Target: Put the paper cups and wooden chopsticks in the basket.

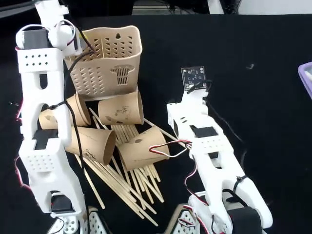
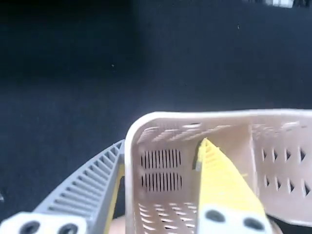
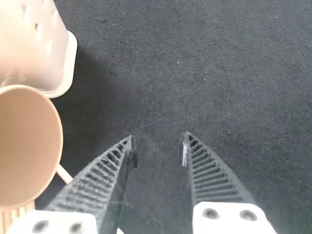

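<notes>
We find the left gripper (image 2: 163, 142) opening astride the wall of the basket (image 2: 273, 122), one jaw inside and one outside. The right gripper (image 3: 158, 140) stands narrowly open over the bare table (image 3: 234, 73), holding nothing. The paper cups (image 1: 122, 109) lie on their sides over scattered chopsticks (image 1: 126, 180), just beside the tilted basket.

You have one basket (image 1: 109, 58) and two arms (image 1: 41, 146). Count four cups (image 1: 122, 111) in plain sight, and what may be a fifth tucked behind an arm. The chopsticks (image 1: 129, 180) lie in one heap, too many and too crossed to number.
</notes>
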